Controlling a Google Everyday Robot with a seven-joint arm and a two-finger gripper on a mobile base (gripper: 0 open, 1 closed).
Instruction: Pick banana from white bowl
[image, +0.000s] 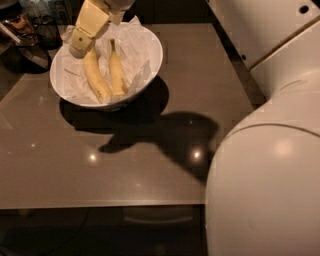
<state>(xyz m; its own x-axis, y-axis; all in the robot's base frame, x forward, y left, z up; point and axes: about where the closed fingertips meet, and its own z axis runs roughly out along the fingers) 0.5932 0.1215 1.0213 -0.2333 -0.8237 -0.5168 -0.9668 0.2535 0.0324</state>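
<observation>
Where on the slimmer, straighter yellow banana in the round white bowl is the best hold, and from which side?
Mid-length on the slimmer yellow banana, from straight above, closing across its width. It lies flat on crumpled white paper in the round white bowl, stem toward the far rim; the thicker curved banana crowds its left side. The gripper hangs over that thicker banana's upper end.
</observation>
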